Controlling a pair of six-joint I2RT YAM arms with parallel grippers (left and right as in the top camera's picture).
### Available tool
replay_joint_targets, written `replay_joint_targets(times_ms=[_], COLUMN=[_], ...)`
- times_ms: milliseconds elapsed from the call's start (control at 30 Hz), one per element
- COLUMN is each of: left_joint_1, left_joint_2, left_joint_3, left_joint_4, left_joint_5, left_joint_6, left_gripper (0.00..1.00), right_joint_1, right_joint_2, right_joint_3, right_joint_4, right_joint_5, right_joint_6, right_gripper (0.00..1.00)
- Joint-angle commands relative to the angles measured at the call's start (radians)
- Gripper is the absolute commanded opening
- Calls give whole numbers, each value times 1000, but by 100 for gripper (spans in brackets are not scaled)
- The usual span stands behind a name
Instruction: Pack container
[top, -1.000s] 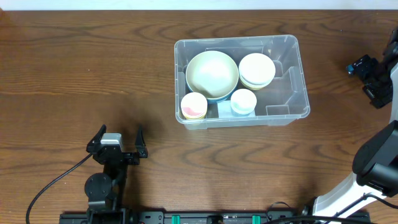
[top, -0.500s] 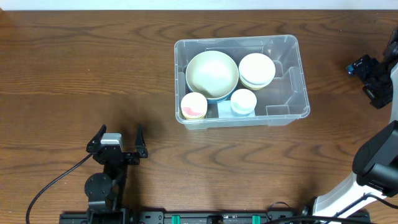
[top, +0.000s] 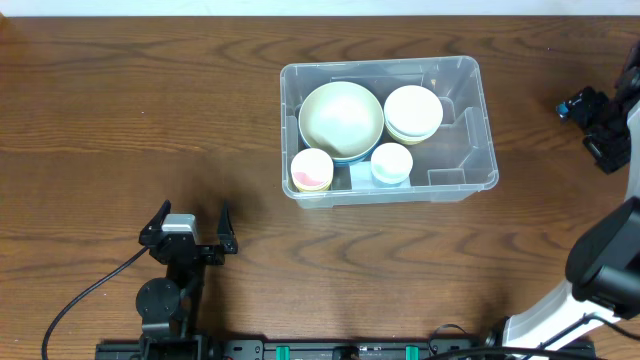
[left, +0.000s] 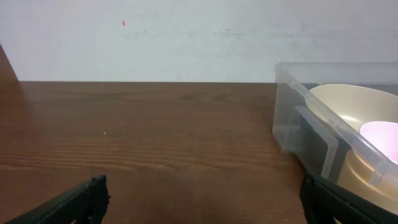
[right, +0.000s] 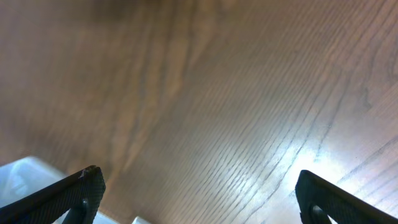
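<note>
The container (top: 457, 142) is a clear rectangular bin at the middle right of the table. It holds a large cream bowl (top: 341, 120), a white bowl (top: 413, 112), a small pink-lined cup (top: 312, 170) and a small pale blue cup (top: 391, 163). My left gripper (top: 190, 215) is open and empty near the front edge, well left of the bin. In the left wrist view (left: 202, 199) the bin's corner (left: 292, 118) and the cream bowl (left: 354, 102) show at the right. My right gripper (top: 600, 130) is open and empty to the right of the bin, above bare wood (right: 199, 193).
The table is dark brown wood (top: 150, 100). A black cable (top: 80, 300) runs from the left gripper toward the front edge. A pale wall (left: 186, 37) stands behind the table's far edge.
</note>
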Motion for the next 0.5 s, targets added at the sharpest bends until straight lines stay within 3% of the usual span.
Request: replay_joint_targets(times_ms=[0, 300, 467], left_joint_1=[6, 6, 6], left_joint_2=[-6, -6, -6], left_joint_3=[-17, -17, -17], left_joint_4=[-35, -35, -35], left_joint_5=[16, 16, 16], left_joint_6=[14, 14, 14], left_gripper=[98, 98, 98], right_joint_1=[72, 295, 374], right_joint_2=[-167, -508, -693], right_joint_3=[1, 1, -25], right_joint_4=[0, 7, -13], right_joint_5=[3, 108, 154], right_joint_6=[14, 2, -80], right_gripper=[99, 99, 99])
